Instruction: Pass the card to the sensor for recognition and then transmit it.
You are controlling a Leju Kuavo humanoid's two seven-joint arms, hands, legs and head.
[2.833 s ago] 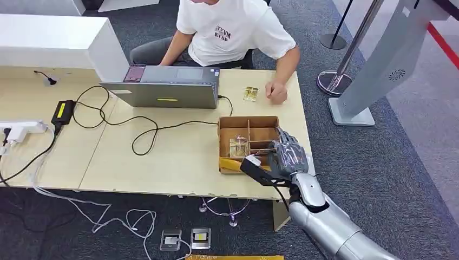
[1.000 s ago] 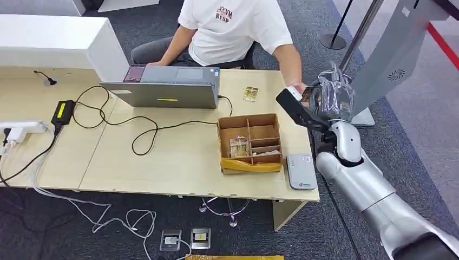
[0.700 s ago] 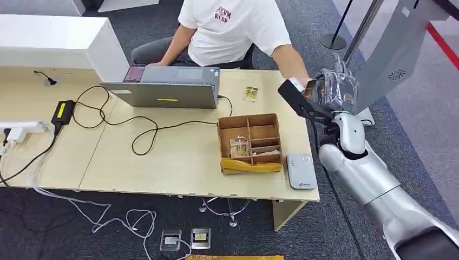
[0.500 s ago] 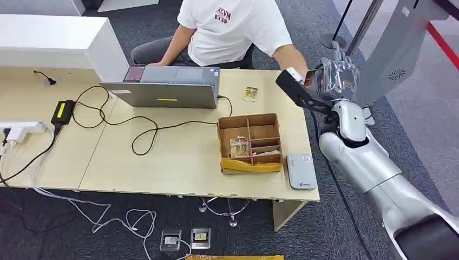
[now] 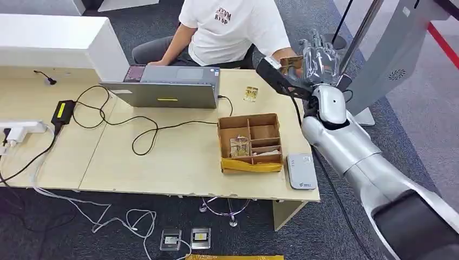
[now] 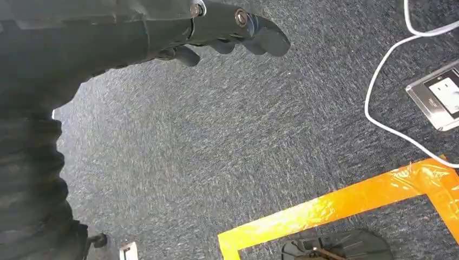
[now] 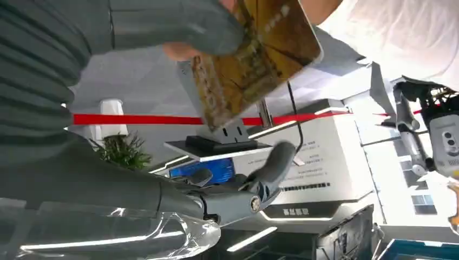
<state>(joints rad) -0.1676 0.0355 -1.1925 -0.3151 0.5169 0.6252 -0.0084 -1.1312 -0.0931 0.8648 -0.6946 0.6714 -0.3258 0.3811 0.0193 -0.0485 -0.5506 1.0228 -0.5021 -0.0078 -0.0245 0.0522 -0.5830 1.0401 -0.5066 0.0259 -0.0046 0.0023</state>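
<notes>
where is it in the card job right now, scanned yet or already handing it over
The scan itself can't be confirmed from these views. The sensor lies alone near the table's front edge. In hand: the right hand holds the gold card raised beside the seated person, well away from the sensor. Left: the person taking the card, which isn't clearly shown. The left hand hangs over the carpet, holding nothing.

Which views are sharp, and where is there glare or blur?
Head view: evenly lit and sharp, faint shadows on the table. Right wrist view: the card and the right hand are close and soft, with bright windows behind. Left wrist view: the carpet is fairly sharp, the left hand dark, and the orange tape shines.
</notes>
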